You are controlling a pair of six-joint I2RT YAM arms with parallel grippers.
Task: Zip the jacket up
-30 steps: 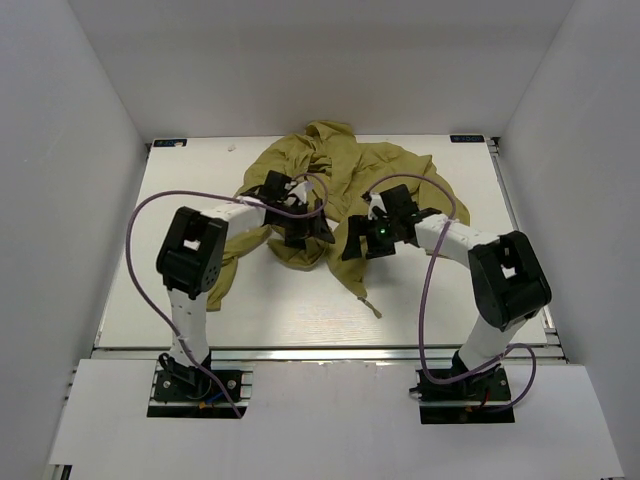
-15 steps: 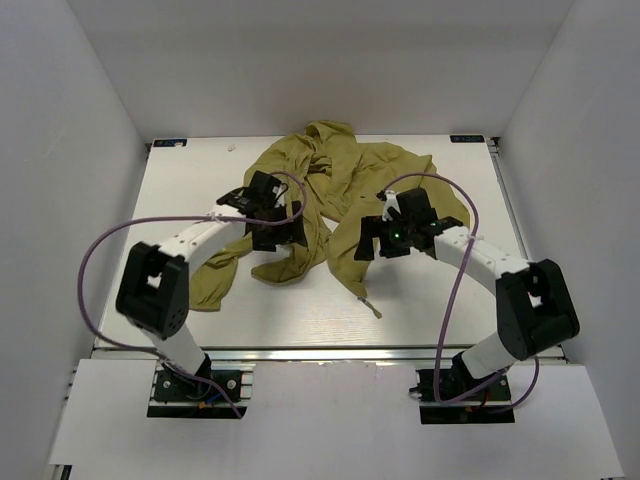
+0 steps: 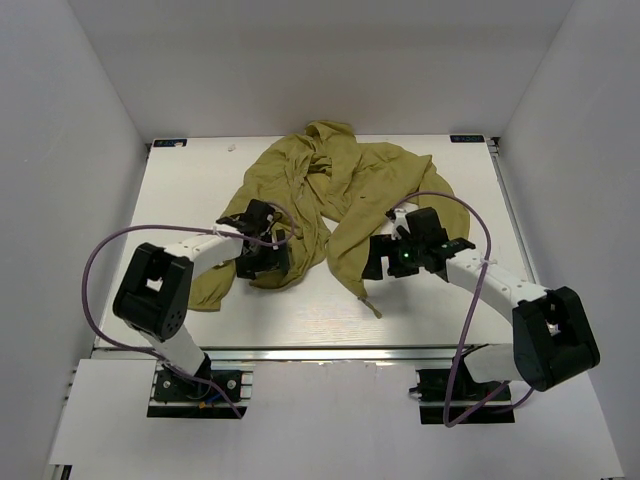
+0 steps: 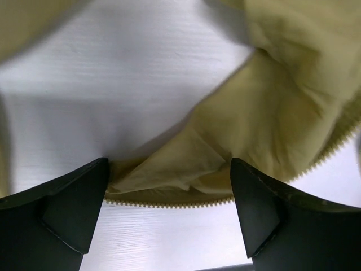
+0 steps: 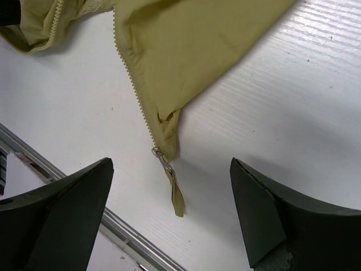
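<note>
Looking down from the top camera, we see the jacket crumpled across the far half of the white table. Its thin olive-yellow fabric is bunched into soft folds, and two flaps reach toward the arms. The left gripper sits over the near left flap with its jaws spread wide. The right gripper hangs just beside the right flap, equally wide and gripping nothing.

In the left wrist view, we find two black wedge-shaped fingers far apart. A creased, folded edge of the jacket lies between them, unclamped. A row of pale zipper teeth runs along its lower edge and curves up to the right. The table shows a fine ribbed grain.

In the right wrist view, the dark fingers stand wide over bare table. The jacket narrows here to a pointed corner edged with zipper teeth. A small metal slider sits at that tip, and a flat fabric pull tab lies beyond it. A metal rail borders the table.
</note>
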